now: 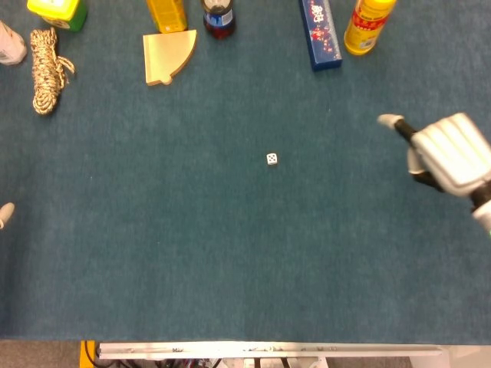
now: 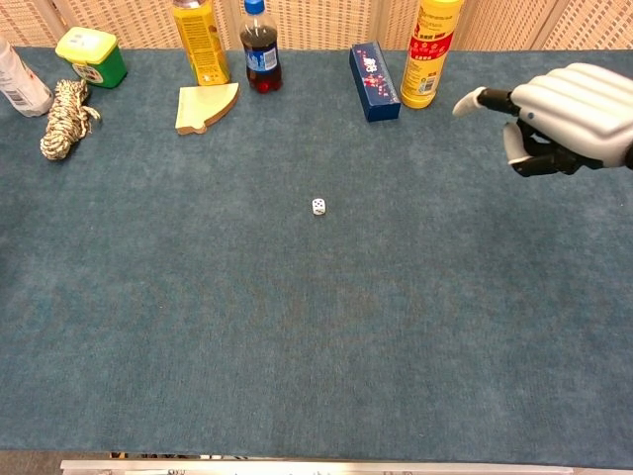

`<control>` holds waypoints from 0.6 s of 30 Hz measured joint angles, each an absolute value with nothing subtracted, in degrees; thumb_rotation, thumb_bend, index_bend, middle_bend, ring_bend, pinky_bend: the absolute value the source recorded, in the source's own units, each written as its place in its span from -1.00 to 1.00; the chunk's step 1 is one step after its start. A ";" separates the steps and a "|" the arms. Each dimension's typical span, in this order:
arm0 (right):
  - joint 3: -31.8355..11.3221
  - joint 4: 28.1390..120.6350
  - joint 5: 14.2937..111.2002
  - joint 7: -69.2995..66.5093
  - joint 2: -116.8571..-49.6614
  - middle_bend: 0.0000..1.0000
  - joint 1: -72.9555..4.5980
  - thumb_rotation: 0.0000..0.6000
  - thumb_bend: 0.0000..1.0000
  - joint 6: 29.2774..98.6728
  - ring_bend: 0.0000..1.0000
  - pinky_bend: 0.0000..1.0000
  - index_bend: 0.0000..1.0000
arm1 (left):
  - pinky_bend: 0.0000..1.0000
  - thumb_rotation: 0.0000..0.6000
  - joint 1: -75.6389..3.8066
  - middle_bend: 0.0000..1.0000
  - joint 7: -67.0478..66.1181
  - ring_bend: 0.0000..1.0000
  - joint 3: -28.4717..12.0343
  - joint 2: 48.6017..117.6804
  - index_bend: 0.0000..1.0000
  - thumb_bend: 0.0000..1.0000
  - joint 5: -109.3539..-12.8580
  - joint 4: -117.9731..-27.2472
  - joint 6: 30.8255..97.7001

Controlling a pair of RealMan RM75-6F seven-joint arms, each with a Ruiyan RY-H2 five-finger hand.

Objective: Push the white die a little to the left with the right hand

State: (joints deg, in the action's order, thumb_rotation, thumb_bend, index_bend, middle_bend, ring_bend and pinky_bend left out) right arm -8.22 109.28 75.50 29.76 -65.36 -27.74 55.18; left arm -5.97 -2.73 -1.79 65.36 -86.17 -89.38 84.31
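Here, in the head view, the white die (image 1: 271, 159) lies alone on the blue table cloth (image 1: 230, 253), about in the middle, with free cloth on every side, so I think it can slide left without meeting anything. The right hand (image 1: 449, 153) is at the right, well apart from the die; this fits an approach from the right side, as a leftward push needs. One finger (image 1: 391, 121) points toward the left, the others are bent under the palm, and the hand holds and touches nothing. Of the left hand (image 1: 6, 213) only a pale tip shows at the left edge, so I cannot tell its state.

In the chest view, the die (image 2: 318, 206) is again in the middle, and the right hand (image 2: 569, 117) hangs above the cloth at the right. The yellow bottle (image 2: 429, 49) and the blue box (image 2: 374, 67) stand along the back edge, away from the die's path.
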 measured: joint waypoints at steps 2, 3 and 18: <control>-8.45 109.56 73.35 31.24 -66.27 1.00 -29.53 0.53 0.81 53.47 1.00 1.00 -0.61 | -0.97 1.00 -6.01 -0.80 -2.91 -0.88 -1.80 65.41 -0.95 -0.67 -86.20 -89.32 84.29; -8.55 109.65 72.44 31.83 -66.66 1.00 -30.30 0.47 0.85 52.82 1.00 1.00 -0.62 | -0.97 1.00 -6.04 -0.80 -3.14 -0.88 -1.82 65.47 -0.95 -0.67 -86.25 -89.25 84.31; -7.73 107.45 56.37 39.60 -74.89 1.00 -41.95 0.30 0.96 46.13 1.00 1.00 -0.68 | -0.97 1.00 -6.00 -0.80 -3.15 -0.88 -1.69 66.01 -0.95 -0.67 -86.14 -88.38 84.16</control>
State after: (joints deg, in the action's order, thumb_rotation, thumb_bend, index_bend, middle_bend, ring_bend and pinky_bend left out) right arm -7.73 107.45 56.37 39.60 -74.89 -41.95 46.13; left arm -6.00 -3.15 -1.69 66.01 -86.14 -88.38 84.16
